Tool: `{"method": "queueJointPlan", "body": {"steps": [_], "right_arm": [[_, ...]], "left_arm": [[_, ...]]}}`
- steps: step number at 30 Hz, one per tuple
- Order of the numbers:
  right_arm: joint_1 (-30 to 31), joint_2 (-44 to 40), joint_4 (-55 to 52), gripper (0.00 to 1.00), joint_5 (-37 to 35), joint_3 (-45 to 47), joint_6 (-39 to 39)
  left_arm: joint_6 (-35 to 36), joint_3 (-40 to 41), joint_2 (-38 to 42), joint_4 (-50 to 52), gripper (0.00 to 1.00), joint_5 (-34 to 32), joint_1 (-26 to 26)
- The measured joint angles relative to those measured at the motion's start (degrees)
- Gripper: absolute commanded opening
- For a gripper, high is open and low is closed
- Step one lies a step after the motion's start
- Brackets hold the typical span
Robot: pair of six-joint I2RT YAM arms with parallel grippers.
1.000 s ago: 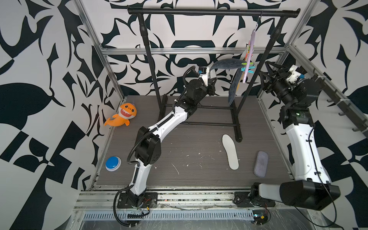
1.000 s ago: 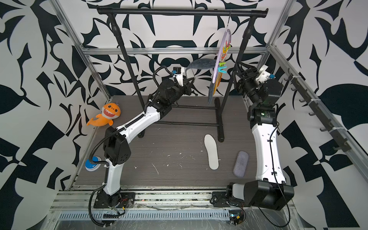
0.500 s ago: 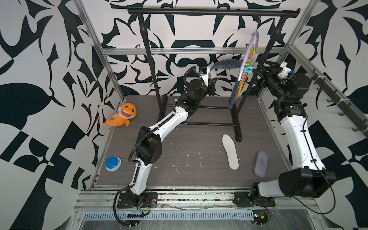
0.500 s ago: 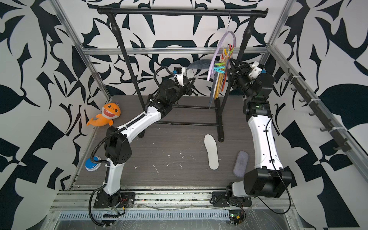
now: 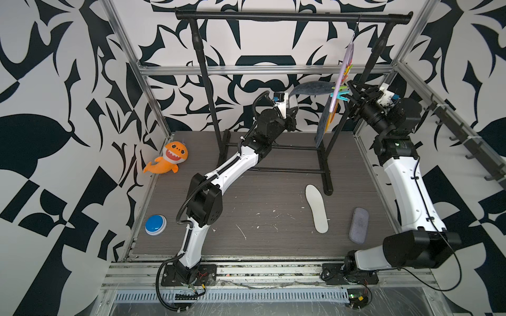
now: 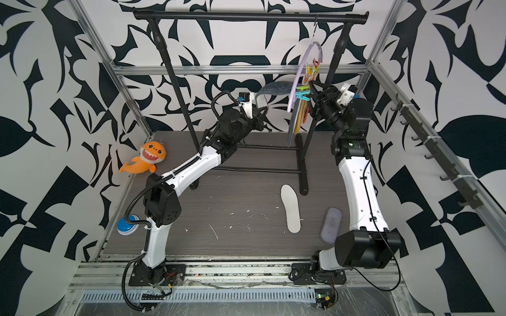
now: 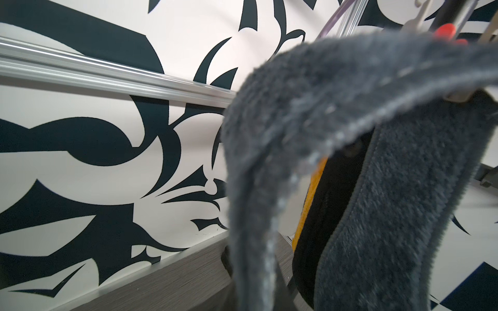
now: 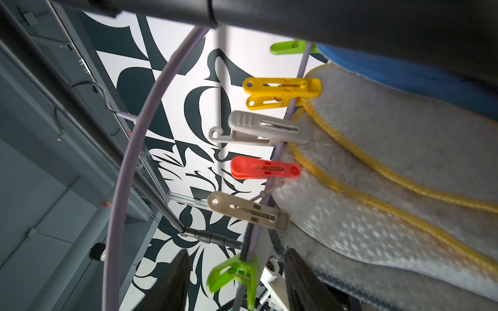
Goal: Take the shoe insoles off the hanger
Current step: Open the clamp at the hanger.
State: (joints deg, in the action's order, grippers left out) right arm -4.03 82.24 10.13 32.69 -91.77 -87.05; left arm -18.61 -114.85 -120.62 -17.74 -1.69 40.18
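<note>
Right wrist: green peg (image 8: pixel 234 274) between jaws

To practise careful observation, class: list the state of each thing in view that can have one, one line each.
Pale lilac arched plastic hanger: hung by its hook on the black tubular rail.
Fuzzy dark grey insole: bent, one end gripped.
Left pincer: shut on it.
Right pincer: open, astride a green peg.
White flat insole: lying on the floor.

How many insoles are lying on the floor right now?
1: the white insole lies near the clothes rail's foot, beside the lilac pad. Others may be hidden from view.
</note>
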Motion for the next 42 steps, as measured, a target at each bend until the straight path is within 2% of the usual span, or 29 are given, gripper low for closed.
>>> {"method": "queueJointPlan", "body": {"steps": [42], "right_arm": [[2.05, 2.34, -1.27, 0.34, -0.83, -1.95, -0.28]], "left_arm": [[-0.02, 1.88, 0.02, -1.31, 0.0, -0.46, 0.0]]}}
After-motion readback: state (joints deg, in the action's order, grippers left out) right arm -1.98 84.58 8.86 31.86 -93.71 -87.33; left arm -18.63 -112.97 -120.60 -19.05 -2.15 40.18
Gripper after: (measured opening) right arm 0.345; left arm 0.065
